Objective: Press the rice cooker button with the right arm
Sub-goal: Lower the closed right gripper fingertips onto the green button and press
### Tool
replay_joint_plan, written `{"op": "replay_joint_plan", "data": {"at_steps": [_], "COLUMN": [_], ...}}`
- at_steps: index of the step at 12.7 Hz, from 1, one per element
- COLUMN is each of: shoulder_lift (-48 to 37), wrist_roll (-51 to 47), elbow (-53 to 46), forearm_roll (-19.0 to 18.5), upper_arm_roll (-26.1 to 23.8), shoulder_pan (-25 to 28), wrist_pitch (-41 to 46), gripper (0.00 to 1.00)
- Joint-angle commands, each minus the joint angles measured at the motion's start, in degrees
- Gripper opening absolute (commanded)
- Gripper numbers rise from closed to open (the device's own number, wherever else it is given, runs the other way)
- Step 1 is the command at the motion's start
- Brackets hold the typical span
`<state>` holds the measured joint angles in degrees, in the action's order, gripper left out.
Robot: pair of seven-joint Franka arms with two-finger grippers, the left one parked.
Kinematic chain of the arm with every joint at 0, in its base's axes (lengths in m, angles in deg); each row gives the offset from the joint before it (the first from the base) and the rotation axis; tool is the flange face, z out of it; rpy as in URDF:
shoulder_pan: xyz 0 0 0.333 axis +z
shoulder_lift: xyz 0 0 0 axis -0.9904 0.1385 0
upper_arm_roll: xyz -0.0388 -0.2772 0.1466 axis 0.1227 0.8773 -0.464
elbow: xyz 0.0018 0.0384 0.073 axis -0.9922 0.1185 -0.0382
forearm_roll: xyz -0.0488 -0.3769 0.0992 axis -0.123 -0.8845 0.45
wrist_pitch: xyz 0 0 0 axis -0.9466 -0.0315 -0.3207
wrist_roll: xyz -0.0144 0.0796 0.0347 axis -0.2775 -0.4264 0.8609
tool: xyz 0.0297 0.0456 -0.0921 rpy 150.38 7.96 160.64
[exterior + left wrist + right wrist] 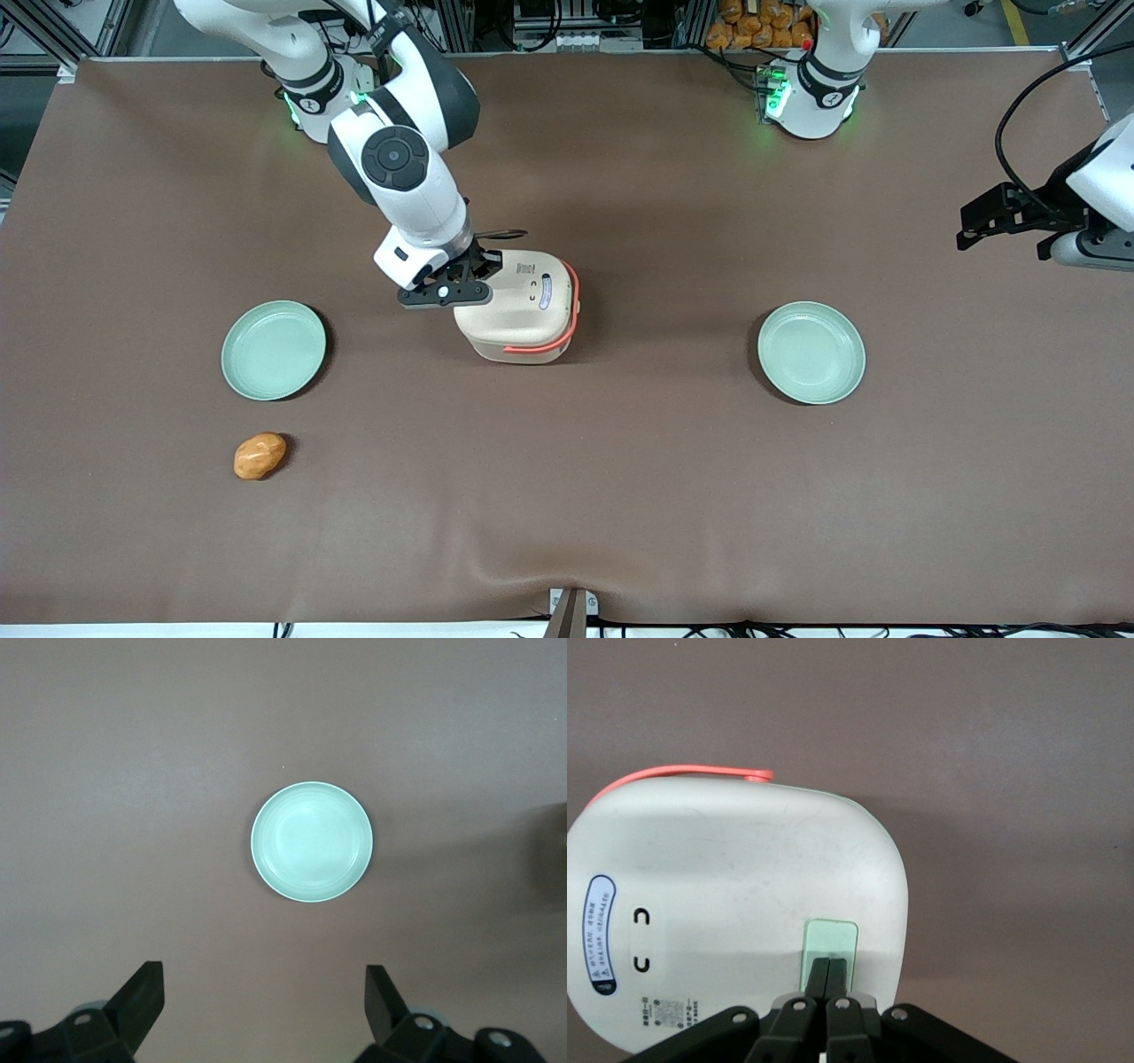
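The cream rice cooker (521, 306) stands mid-table with its lid down and an orange-red handle band along its edge. Its lid (735, 904) carries a pale green button (832, 943) near one edge. My right arm's gripper (830, 962) is shut, fingertips pressed together and resting on that green button. In the front view the gripper (478, 273) sits over the cooker's edge nearest the working arm's end of the table, and the button itself is hidden under it.
Two mint-green plates lie level with the cooker, one (273, 349) toward the working arm's end, one (811, 352) toward the parked arm's end, the latter also in the left wrist view (312, 842). A small orange-brown bread roll (260, 455) lies nearer the front camera than the first plate.
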<state>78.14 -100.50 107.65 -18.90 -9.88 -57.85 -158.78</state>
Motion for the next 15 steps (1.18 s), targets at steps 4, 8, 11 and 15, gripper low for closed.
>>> {"op": "replay_joint_plan", "data": {"at_steps": [4, 8, 11, 15], "shoulder_lift": [0.4, 1.8, 2.4, 0.4], "wrist_roll": [-2.8, -3.3, -3.8, -5.4], "elbow": [0.5, 0.9, 2.5, 1.1], "forearm_roll": [-2.1, -2.3, -3.6, -3.0], "upper_arm_roll": [-0.1, -0.1, -0.1, -0.1], "shoulder_pan": [0.4, 0.4, 0.4, -0.4], "wrist_pitch": [-1.5, -3.1, -5.4, -3.1], "gripper": [0.0, 0.0, 0.0, 0.4]}}
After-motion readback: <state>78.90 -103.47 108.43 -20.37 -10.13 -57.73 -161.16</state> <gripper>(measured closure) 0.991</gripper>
